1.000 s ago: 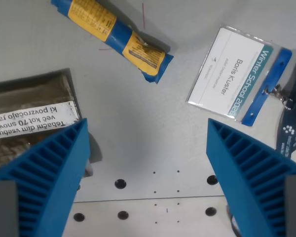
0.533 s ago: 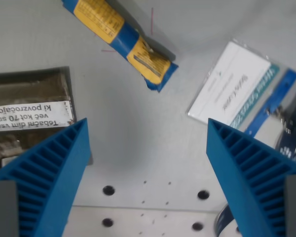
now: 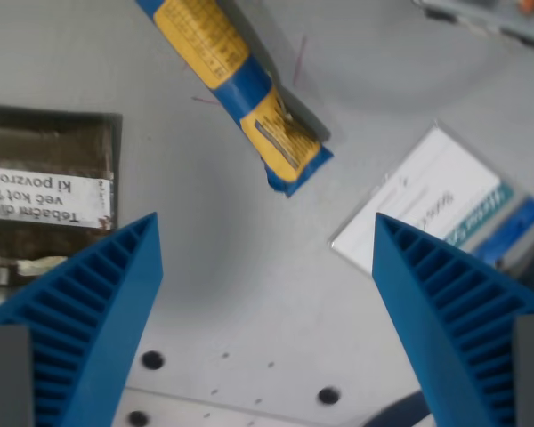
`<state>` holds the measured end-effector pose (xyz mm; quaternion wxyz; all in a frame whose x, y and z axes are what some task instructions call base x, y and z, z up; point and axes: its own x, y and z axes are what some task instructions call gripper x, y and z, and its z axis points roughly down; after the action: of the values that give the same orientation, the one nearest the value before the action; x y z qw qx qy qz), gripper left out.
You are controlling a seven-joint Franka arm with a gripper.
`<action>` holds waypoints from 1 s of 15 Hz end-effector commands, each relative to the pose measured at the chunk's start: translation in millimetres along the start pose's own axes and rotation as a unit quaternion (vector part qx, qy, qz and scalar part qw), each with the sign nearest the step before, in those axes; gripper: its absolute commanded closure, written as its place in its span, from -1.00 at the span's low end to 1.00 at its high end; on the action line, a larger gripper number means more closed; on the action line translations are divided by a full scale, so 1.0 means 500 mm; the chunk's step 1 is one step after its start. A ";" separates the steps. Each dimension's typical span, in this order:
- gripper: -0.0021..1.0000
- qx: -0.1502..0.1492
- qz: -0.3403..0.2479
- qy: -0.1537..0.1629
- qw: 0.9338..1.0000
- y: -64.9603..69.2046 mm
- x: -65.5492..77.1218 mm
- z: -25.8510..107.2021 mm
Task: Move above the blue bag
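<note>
Wrist view: gripper [image 3: 267,311] is hanging with its ribbed blue fingers [image 3: 80,329] spread wide apart, gripping nothing; only bare grey table [image 3: 249,267] is showing between them. Blue bag [image 3: 236,84], with yellow label panels, is lying above the gripper's midpoint in frame and slightly toward the wrist view's left; its long axis is running diagonally, from top-left down to a blue end nearest the gripper. Dark packet [image 3: 44,196] is sitting left of the bag; name badge [image 3: 427,209] is lying right of it, blurred. Judging it: centring over the bag is calling for travel toward frame top, a touch left.
</note>
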<state>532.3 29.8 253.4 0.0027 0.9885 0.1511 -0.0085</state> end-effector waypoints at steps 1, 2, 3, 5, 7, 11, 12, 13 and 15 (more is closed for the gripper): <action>-1.00 -0.024 -0.172 0.042 0.984 -0.006 -0.001 0.024; -1.00 -0.026 -0.188 0.044 0.981 -0.007 0.001 0.033; -1.00 -0.028 -0.204 0.043 0.978 -0.008 0.003 0.041; -1.00 -0.029 -0.234 0.043 0.971 -0.010 0.008 0.059; -1.00 -0.031 -0.265 0.044 0.963 -0.012 0.012 0.076; -1.00 -0.034 -0.305 0.042 0.951 -0.017 0.021 0.107; -1.00 -0.035 -0.315 0.042 0.948 -0.018 0.023 0.114; -1.00 -0.035 -0.322 0.043 0.945 -0.018 0.025 0.121; -1.00 -0.035 -0.329 0.043 0.943 -0.020 0.029 0.134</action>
<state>544.9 41.7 188.5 0.0049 0.9330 0.3597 -0.0026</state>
